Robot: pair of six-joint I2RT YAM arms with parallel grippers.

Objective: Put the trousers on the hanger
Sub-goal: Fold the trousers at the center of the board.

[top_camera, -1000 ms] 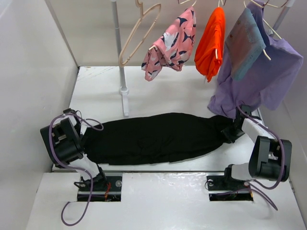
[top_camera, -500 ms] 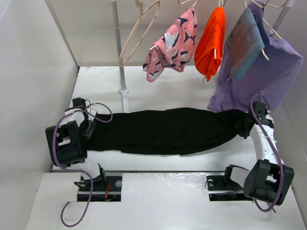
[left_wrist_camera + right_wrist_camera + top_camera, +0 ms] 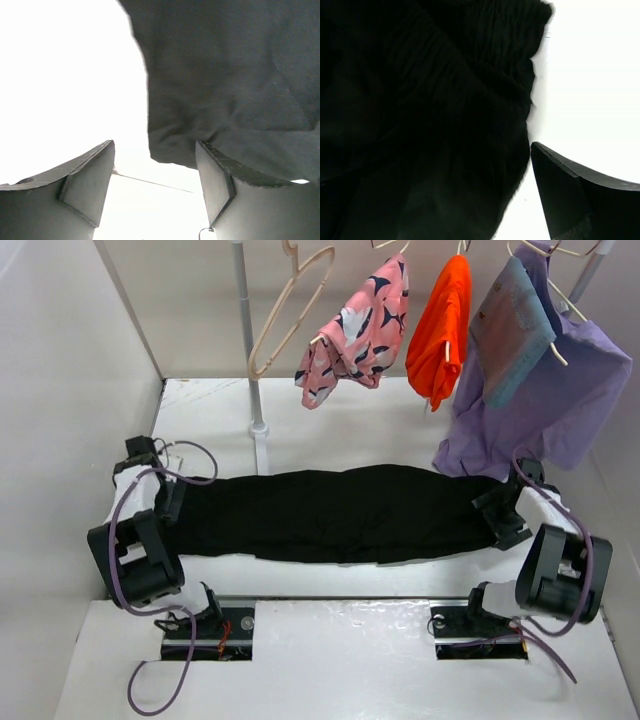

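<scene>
Trousers point(image 3: 330, 512) flat on white table point(image 3: 330, 420), white walls point(image 3: 60, 390); L gripper point(image 3: 155, 144) & R gripper point(image 3: 497, 517) jaws open

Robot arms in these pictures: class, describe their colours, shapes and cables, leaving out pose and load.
Both the left arm and right arm have black boxy joint housings joined by white links, on black base plates. A purple cable loops loosely along each. The fingers are flat, dark, wedge-shaped plates.
</scene>
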